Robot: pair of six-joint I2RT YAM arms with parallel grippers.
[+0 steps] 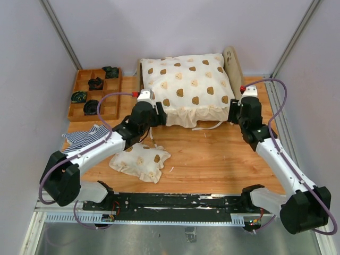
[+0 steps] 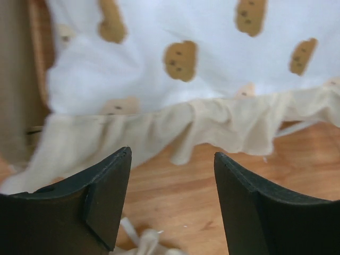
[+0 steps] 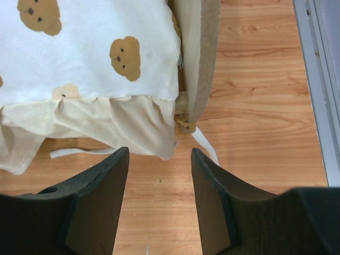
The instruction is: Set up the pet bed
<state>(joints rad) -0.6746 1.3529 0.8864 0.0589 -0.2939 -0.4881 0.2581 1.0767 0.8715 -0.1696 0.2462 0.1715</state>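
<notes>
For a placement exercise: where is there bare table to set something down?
The wooden tabletop is bare between the small cream bear-print pillow and the right arm, before the plywood pet bed. It is crowded near the brown compartment tray.

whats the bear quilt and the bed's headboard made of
The quilt looks like soft woven fabric, likely cotton: matte, printed bears, gathered ruffle that drapes and wrinkles. The headboard looks like unfinished light plywood: pale, matte, flat cut edge; layers are too blurred to confirm.

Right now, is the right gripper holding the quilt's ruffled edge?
No: the right gripper stands open and empty, its fingertips just short of the quilt ruffle, with bare table between them.
</notes>
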